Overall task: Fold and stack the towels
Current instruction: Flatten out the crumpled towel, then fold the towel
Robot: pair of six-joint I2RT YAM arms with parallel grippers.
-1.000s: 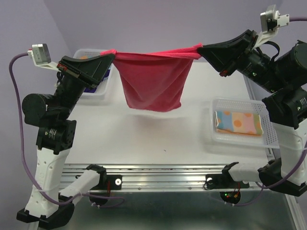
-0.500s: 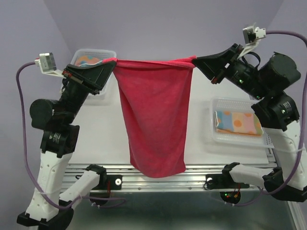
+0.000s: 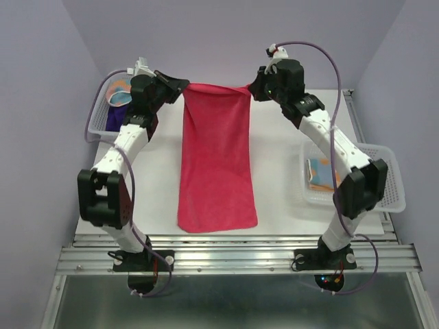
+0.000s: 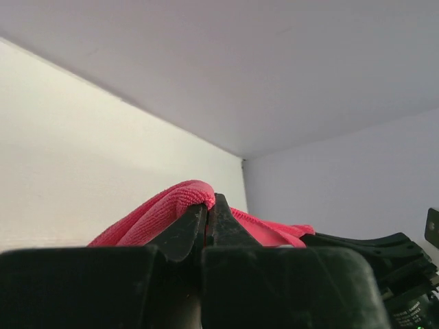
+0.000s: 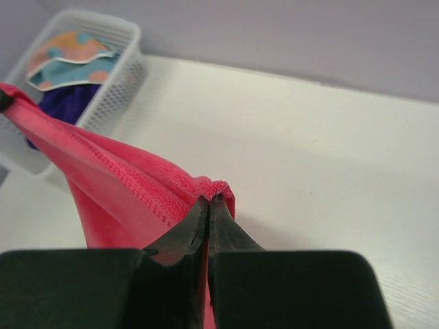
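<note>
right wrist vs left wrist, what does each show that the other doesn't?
Right wrist only: a white mesh plastic basket holding a patterned orange-and-blue cloth on a dark purple cloth. Left wrist only: a clear room corner. Both: the plain pink-red towel, pinched in shut jaws, and a black part of the other arm.

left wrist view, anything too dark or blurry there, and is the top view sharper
Left wrist view: the left pincer is a near-black, soft-edged mass low in frame, but the pink-red towel at its tips reads clearly. Top external view: evenly lit, sharp, no glare.
</note>
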